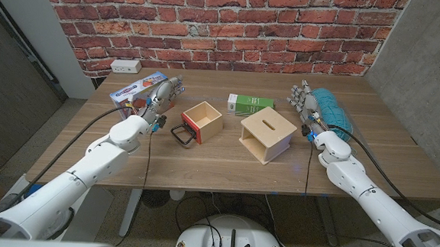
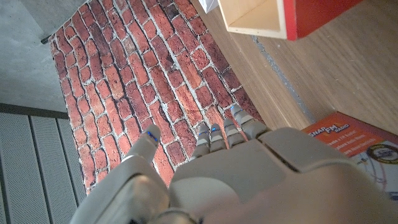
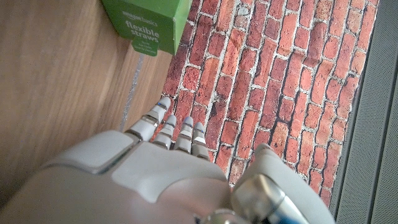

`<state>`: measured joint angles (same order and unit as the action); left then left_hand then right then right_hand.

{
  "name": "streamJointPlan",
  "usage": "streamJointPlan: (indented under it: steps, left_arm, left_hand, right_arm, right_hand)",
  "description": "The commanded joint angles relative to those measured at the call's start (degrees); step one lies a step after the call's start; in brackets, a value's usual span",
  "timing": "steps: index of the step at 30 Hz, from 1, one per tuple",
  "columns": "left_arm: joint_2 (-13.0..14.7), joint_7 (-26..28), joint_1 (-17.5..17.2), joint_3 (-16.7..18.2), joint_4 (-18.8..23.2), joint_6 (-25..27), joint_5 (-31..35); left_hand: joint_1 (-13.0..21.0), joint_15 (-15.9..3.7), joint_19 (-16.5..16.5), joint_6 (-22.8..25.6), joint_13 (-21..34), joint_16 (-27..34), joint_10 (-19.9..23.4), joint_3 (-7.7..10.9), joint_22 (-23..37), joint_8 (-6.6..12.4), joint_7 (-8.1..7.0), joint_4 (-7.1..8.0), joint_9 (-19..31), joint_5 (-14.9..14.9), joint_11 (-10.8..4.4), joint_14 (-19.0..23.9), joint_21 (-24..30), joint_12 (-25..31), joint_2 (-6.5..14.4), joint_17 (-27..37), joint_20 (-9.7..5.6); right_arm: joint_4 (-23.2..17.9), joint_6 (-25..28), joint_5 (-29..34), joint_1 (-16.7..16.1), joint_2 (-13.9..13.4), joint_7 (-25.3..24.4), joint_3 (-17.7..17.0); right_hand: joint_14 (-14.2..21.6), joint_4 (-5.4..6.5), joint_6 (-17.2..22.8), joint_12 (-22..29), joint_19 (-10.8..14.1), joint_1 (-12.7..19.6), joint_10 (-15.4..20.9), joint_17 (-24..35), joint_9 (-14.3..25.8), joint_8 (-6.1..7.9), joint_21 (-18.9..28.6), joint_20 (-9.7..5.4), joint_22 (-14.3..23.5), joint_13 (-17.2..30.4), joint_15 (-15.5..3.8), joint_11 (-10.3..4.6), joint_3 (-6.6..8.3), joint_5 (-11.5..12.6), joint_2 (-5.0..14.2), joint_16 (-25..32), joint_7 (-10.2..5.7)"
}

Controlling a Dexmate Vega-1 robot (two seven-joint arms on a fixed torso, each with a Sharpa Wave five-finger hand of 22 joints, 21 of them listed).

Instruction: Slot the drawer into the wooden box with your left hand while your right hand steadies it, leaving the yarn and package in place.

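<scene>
drawer: small wooden drawer (image 1: 202,120), red front, black handle (image 1: 182,136) sticking out toward 7 o'clock. Sits at table centre, out of the box, open side up. In the left wrist view only its corner (image 2: 283,17) shows.
box: wooden box (image 1: 267,134) with a slot on top, at 3 o'clock of the drawer, clear gap between them. Opening seems to face the near edge, not the drawer.
left hand: left hand (image 1: 163,95) at 10 o'clock of the drawer, fingers spread, holding nothing, not touching the drawer.
right hand: right hand (image 1: 307,106) at 2 o'clock of the box, fingers loose and apart, empty, off the box.
package: blue-and-red package (image 1: 136,88) right behind the left hand; its orange edge (image 2: 354,143) shows beside the knuckles.
yarn: teal yarn (image 1: 332,109) directly behind the right hand.
green carton: straws carton (image 1: 250,104) at 12 o'clock, between drawer and box.
risk 1: either hand backing up could nudge the package or yarn; both must stay put.
risk 2: drawer needs turning to line up; skewed entry would likely jam.
risk 3: box unsteadied would likely slide when pushed.
risk 4: reaching across could clip the carton.
unclear: box opening and depth not visible; whether either hand brushes the item behind it; yarn partly hidden by the hand.
</scene>
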<state>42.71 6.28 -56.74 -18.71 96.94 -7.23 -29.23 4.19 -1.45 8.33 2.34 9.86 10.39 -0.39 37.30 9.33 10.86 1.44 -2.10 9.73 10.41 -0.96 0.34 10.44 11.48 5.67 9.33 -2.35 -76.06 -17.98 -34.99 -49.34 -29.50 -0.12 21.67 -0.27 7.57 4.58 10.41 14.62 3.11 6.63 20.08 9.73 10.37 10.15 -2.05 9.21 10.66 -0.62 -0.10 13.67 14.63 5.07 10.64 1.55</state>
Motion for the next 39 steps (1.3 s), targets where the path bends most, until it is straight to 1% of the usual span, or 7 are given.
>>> streamJointPlan:
  steps: [1, 9, 16, 25, 27, 30, 39]
  left_arm:
    - [6.08, -1.93, -1.64, 1.53, 4.93, 2.99, 1.94]
    - [10.37, -4.34, -2.33, 2.96, 7.15, 4.52, 2.69]
    - [13.58, -6.58, -2.13, 3.34, 7.37, 3.95, 5.22]
    - [19.34, -10.54, -1.60, 4.07, 9.19, 5.09, 8.17]
    - [20.39, -11.17, -1.55, 4.24, 9.31, 4.46, 9.24]
    - [21.71, -11.92, -1.54, 4.60, 9.50, 4.07, 10.33]
    - [24.49, -16.46, 0.13, 4.13, 9.20, 2.58, 12.52]
  left_hand:
    - [0.87, -0.42, 0.52, 0.82, 0.15, 0.21, 0.97, 0.17, 0.18, 0.38, -0.20, -1.03, 0.18, -0.15, -0.44, 0.97, 0.39, 0.27, 1.28, 0.05, -2.70]
    - [1.99, -1.86, 0.91, 2.66, 0.15, 0.22, 2.71, 0.44, 0.17, 0.52, -1.31, -3.08, 0.19, -0.32, -1.63, 2.75, 0.38, 0.37, 1.12, 0.03, -3.07]
    - [2.22, -2.33, 0.83, 2.97, 0.17, -0.03, 2.78, 0.46, 0.20, 0.44, -1.88, -3.67, 0.22, -0.34, -2.04, 2.72, 0.31, 0.17, 1.07, 0.02, -3.03]
    - [3.75, -4.53, 1.65, 6.44, 0.18, 0.06, 5.42, 0.55, 0.15, 0.89, -4.27, -6.37, 0.24, -0.52, -3.85, 4.55, 0.37, 0.32, 0.62, 0.06, -3.15]
    - [4.88, -5.36, 0.62, 8.41, 0.17, -0.19, 6.18, 0.72, 0.16, 1.08, -5.70, -7.47, 0.24, -0.46, -4.61, 4.69, -0.07, 0.13, 0.49, 0.07, -4.67]
    - [5.93, -6.87, 0.26, 9.87, 0.15, -0.09, 7.48, 0.78, 0.16, 1.11, -7.11, -8.08, 0.24, -0.39, -5.46, 5.42, -0.07, 0.20, 0.16, 0.06, -5.59]
    - [8.40, -7.95, -1.23, 12.27, 0.17, -0.11, 9.38, 0.88, 0.16, 1.21, -8.46, -8.66, 0.29, -0.24, -6.71, 7.17, -0.46, -0.05, -1.11, 0.06, -6.67]
  right_arm:
    - [0.80, -0.03, 0.62, 0.54, 0.65, -0.83, 0.32]
    - [1.97, -1.26, 1.34, 1.05, 1.65, -1.54, 0.54]
    - [2.22, -0.74, 1.35, 1.51, 1.25, -0.49, 0.88]
    - [1.73, -0.60, 1.69, 1.24, 1.46, -1.62, 0.87]
    - [1.72, -0.60, 1.86, 1.22, 1.58, -1.92, 0.93]
    - [1.94, -0.82, 2.12, 1.24, 1.95, -2.38, 1.06]
    - [3.12, -1.38, 3.11, 1.76, 3.32, -3.59, 1.76]
  right_hand:
    - [0.11, -0.10, 0.22, 0.46, -0.15, -0.36, 0.22, -0.05, 0.29, 0.30, 0.40, -0.25, 0.26, 0.07, -0.55, -0.05, 0.59, 0.44, 1.17, 0.59, -0.11]
    - [0.14, -0.12, 0.32, 0.36, -0.10, -0.41, -0.08, -0.37, 0.29, 0.33, 0.42, -0.21, 0.26, 0.04, -0.53, -0.15, 0.69, 0.49, 1.22, 0.61, -0.17]
    - [-0.02, -0.11, 0.05, 0.30, -0.19, -0.48, -0.29, -0.57, 0.30, 0.22, 0.40, -0.16, 0.26, 0.01, -0.67, -0.43, 0.73, 0.52, 1.23, 0.57, -0.35]
    - [-0.08, -0.09, -0.07, 0.30, -0.31, -0.57, -0.39, -0.81, 0.30, 0.20, 0.37, -0.27, 0.26, -0.01, -0.69, -0.46, 0.78, 0.55, 1.24, 0.58, -0.32]
    - [-0.04, -0.09, -0.07, 0.32, -0.31, -0.58, -0.36, -0.85, 0.30, 0.21, 0.37, -0.26, 0.26, -0.01, -0.59, -0.44, 0.79, 0.56, 1.24, 0.61, -0.31]
    - [-0.05, -0.09, -0.06, 0.31, -0.29, -0.59, -0.39, -0.91, 0.30, 0.21, 0.38, -0.29, 0.26, -0.01, -0.61, -0.43, 0.81, 0.57, 1.24, 0.61, -0.31]
    - [0.02, -0.10, -0.02, 0.33, -0.25, -0.62, -0.41, -1.05, 0.31, 0.24, 0.40, -0.27, 0.26, -0.02, -0.62, -0.39, 0.85, 0.59, 1.25, 0.65, -0.33]
